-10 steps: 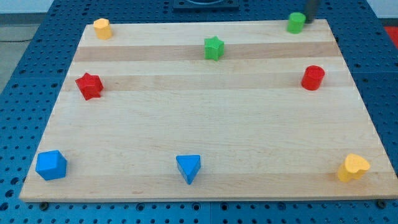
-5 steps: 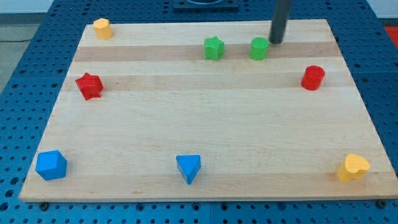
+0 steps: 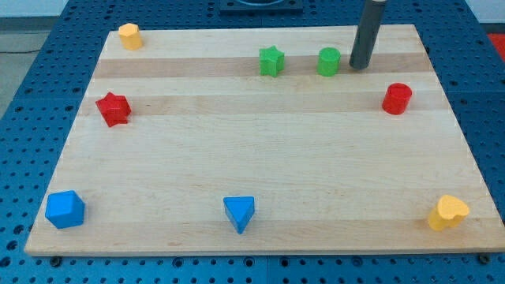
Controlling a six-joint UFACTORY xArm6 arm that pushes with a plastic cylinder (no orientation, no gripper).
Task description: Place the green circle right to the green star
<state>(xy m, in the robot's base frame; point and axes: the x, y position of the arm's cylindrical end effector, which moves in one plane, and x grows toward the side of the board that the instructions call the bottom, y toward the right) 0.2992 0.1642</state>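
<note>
Green circle (image 3: 329, 61) just right of green star (image 3: 271, 61) on tabletop (image 3: 260, 173); my tip (image 3: 359, 66) — no pincer fitted — near circle's right, apart.

1. The single camera stood beyond the near edge of the wooden board (image 3: 260, 181), raised, looking down and away toward the far edge.
2. It framed the whole board and surrounding blue pegboard (image 3: 31, 87).

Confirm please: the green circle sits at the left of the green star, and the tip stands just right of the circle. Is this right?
Not quite. The camera view shows the green circle to the right of the green star, not the left. My tip does stand just right of the circle.
</note>
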